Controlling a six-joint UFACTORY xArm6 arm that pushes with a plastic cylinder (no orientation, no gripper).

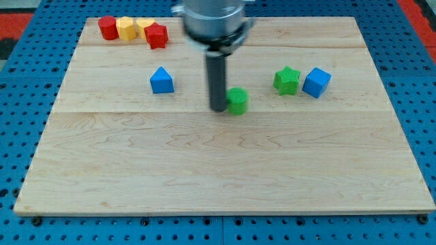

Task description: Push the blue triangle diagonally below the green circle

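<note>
Item: blue triangle (161, 80), left of tip (218, 107); tip beside green circle (237, 101). No gripper was fitted. Approach from triangle's far-left was advised.

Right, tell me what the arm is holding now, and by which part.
Nothing is held: the arm ends in a bare rod. My tip stands just left of the green circle, well right of the blue triangle.

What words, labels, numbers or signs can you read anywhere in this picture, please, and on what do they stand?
None: no text, number or sign shows on the board, the blue triangle, the green circle, the other blocks or the arm. My tip sits just left of the green circle.
</note>
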